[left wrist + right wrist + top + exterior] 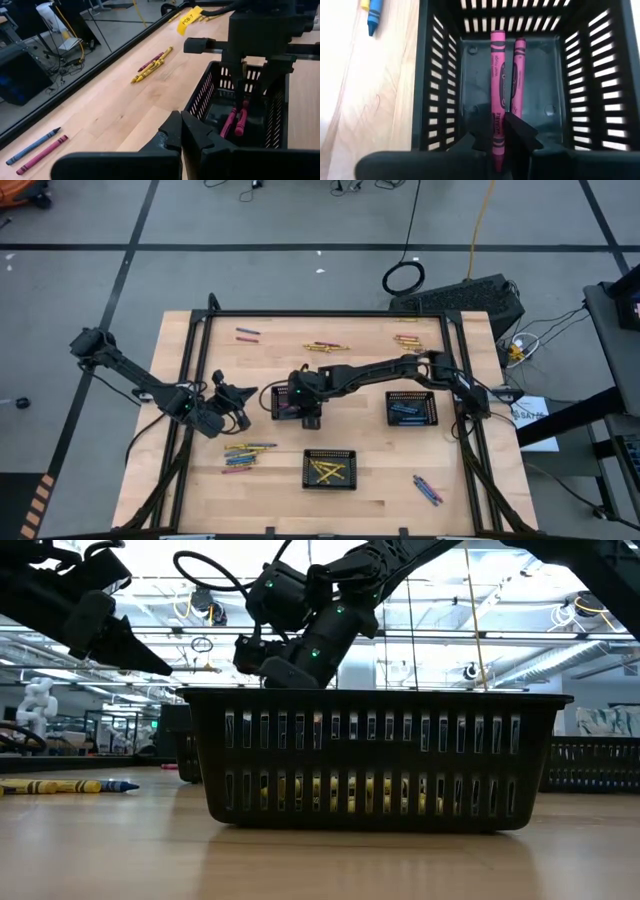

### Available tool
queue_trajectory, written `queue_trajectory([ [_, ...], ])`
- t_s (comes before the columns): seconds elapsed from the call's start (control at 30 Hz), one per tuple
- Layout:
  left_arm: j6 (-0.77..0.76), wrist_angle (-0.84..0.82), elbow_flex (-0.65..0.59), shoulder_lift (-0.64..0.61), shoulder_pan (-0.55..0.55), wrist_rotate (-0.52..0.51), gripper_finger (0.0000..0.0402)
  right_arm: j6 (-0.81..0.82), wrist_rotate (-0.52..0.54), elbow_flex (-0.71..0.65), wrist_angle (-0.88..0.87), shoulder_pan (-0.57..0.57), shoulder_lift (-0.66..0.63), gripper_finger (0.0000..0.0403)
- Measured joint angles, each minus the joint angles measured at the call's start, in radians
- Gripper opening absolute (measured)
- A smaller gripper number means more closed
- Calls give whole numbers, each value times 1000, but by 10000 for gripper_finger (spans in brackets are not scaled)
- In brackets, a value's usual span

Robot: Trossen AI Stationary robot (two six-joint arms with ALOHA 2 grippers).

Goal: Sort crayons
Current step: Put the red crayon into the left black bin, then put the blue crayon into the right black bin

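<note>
Right tool point(499, 131): positioned over the left black mesh tray point(440, 75); fingers narrowly parted, a pink crayon point(497, 90) between the fingertips, its far end inside the tray.
Second pink crayon point(518, 75): on the tray floor, just beside the first one.
Left tool point(180, 131): fingers closed together, holding nothing; just beside the same tray, above the tabletop point(380, 495).
Yellow crayons point(326, 471): in the near tray point(330, 469), nearer the front edge than the right tool.
Blue crayons point(408, 410): in the right tray point(412, 408).
Loose crayons point(247, 454): scattered groups on the tabletop around both tools.
</note>
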Motion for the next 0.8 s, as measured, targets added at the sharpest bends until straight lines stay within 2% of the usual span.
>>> queue_trajectory([
  [0.3,0,0,1,0,0,0,2,28,0,0,36,0,-3,92],
  [0.47,0,0,1,0,0,0,2,46,9,-1,100,6,-56,96],
  [0.57,-1,-1,1,0,-4,0,2,40,93,-9,136,32,-100,84],
  [0.8,-4,-2,1,0,-57,0,2,102,408,-162,138,143,-227,44],
])
